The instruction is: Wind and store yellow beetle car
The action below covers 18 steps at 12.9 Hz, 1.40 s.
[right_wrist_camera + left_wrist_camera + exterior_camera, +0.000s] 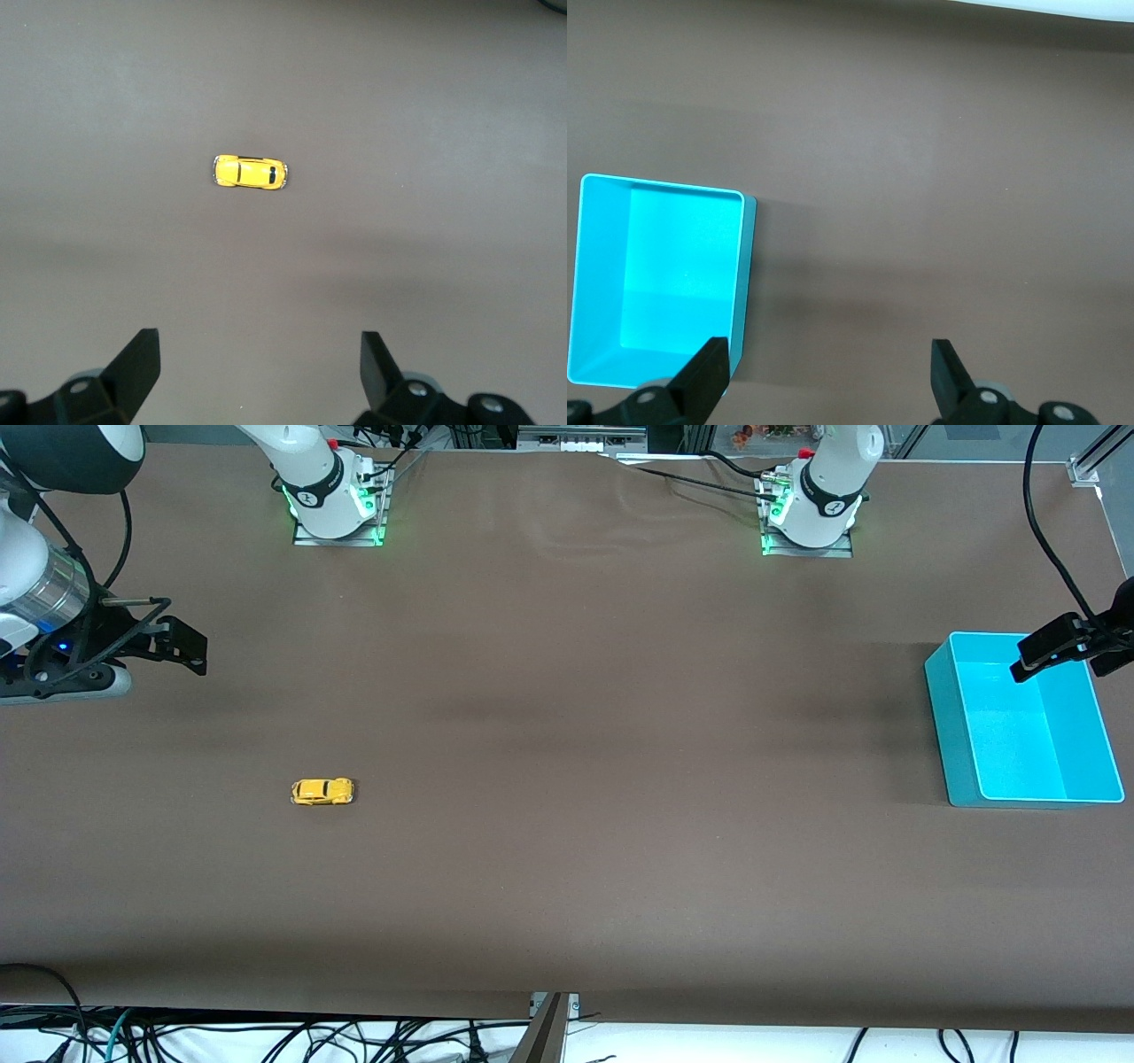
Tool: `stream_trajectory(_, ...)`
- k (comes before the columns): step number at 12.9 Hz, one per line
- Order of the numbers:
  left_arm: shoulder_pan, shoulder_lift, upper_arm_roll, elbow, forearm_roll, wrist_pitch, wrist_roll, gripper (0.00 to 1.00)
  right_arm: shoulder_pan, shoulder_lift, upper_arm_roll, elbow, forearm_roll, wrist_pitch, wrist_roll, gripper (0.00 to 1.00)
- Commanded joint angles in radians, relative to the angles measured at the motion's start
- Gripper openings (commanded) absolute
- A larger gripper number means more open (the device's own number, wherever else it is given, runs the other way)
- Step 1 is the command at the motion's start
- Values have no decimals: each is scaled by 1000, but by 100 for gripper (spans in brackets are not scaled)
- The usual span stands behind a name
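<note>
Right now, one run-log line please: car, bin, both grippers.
yellow beetle car: on table, untouched | cyan bin: empty | left gripper: open, above table beside bin | right gripper: open, above table, waiting

Evenly lit from overhead, moderately bright. Soft, broad shadow bands across the brown bench (567, 779), darkest beside the cyan bin (952, 717) on its side toward the right arm's end. Bin interior glowing, slightly washed out. Green lamp glow at both arm bases. Sharp focus throughout; no visible blur.

Three cameras, one table

The high front camera faces both bases; each wrist camera looks straight down, sharing the bin (952, 717) (749, 266) or car (322, 791) (250, 172).
</note>
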Motion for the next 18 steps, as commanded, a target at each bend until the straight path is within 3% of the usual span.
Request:
stream_trajectory(1,8,16,-6,34,2,-18,12,100,-10,-4,4,-1,18,-5,10,100)
stream_trajectory(18,8,16,-6,34,5,-18,12,100,-4,16,7,-2,21,-5,2,100)
